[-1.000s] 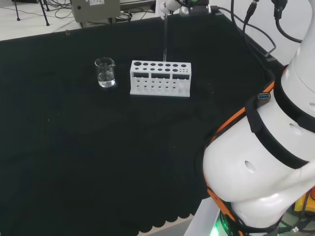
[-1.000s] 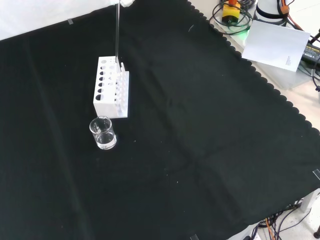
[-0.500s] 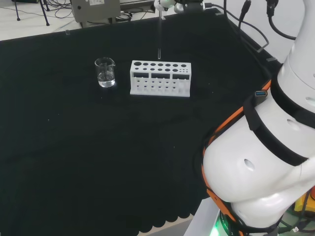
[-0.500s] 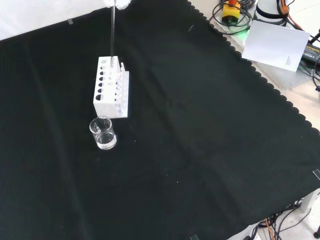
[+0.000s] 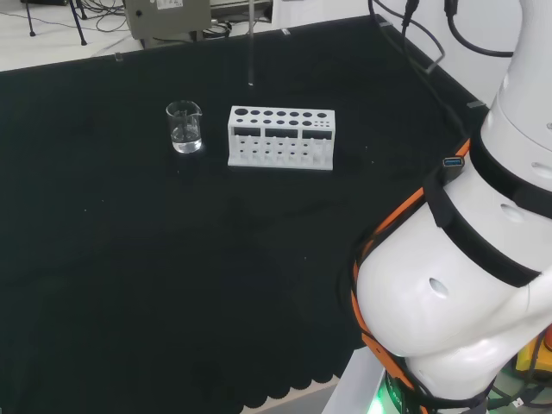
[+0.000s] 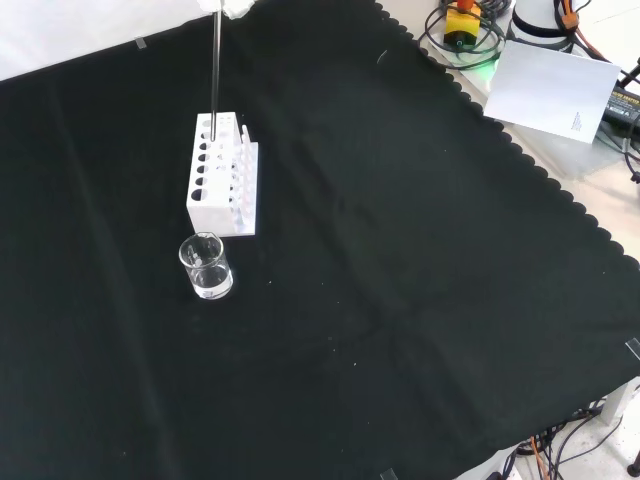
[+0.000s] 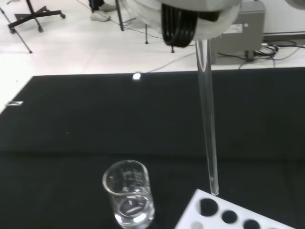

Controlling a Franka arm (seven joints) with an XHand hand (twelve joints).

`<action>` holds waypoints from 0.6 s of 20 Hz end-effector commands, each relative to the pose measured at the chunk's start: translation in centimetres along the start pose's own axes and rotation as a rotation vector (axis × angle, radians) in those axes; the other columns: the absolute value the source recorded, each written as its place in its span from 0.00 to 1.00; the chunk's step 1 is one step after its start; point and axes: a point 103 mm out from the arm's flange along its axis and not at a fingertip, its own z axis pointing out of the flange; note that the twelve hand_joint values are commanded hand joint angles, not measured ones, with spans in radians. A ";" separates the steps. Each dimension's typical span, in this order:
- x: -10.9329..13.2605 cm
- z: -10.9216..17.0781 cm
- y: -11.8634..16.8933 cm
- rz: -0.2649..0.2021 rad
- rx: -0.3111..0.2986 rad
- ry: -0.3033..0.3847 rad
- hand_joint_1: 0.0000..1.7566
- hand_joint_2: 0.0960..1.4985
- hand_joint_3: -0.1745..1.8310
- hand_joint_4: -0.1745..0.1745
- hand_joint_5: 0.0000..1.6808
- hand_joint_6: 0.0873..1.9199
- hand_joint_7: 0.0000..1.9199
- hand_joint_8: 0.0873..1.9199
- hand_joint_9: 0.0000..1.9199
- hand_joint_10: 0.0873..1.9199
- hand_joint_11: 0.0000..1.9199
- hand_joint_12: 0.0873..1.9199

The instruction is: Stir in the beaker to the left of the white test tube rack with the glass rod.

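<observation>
While glass rod [image 7: 207, 119] hangs upright below the hand [image 6: 232, 6], tip over white rack [image 5: 280, 136] end nearest beaker [image 5: 185, 127]: fingers' closure can't tell, rod lifted clear, beaker off to the side, lowering and stirring still left.

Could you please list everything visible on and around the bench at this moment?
Beaker: one, clear glass, a little clear liquid inside, on the cloth left of the rack in the head view.
Test tube rack: one, white, mid-bench.
Glass rod: one, clear, hanging upright above the rack's end nearest the beaker, clear of the holes.
Cloth: one, black, covering the bench.
Paper sheet: one, white, off the cloth, top right in the front view.
Arm links: white, right side of the head view.
Hand: white, at the rod's top in the front view.
</observation>
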 end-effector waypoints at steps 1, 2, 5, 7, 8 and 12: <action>2.4 -0.6 0.8 -0.042 0.005 0.007 0.75 0.49 0.32 0.00 0.73 0.15 0.64 0.49 0.95 0.18 0.88 0.28; 2.5 -0.7 0.9 -0.046 0.004 0.009 0.75 0.49 0.32 0.00 0.73 0.15 0.64 0.49 0.95 0.18 0.88 0.28; 3.1 -0.9 1.2 -0.061 -0.002 0.021 0.75 0.49 0.33 0.00 0.73 0.15 0.64 0.49 0.95 0.18 0.88 0.28; 3.4 -0.7 1.2 -0.074 -0.002 0.026 0.75 0.49 0.33 0.00 0.73 0.15 0.64 0.49 0.95 0.18 0.88 0.28; 3.5 -0.6 1.3 -0.079 0.001 0.026 0.75 0.49 0.33 0.00 0.73 0.15 0.64 0.49 0.95 0.18 0.88 0.28; 3.8 -0.2 1.8 -0.092 0.014 0.027 0.75 0.49 0.33 0.00 0.74 0.15 0.64 0.49 0.95 0.18 0.88 0.28</action>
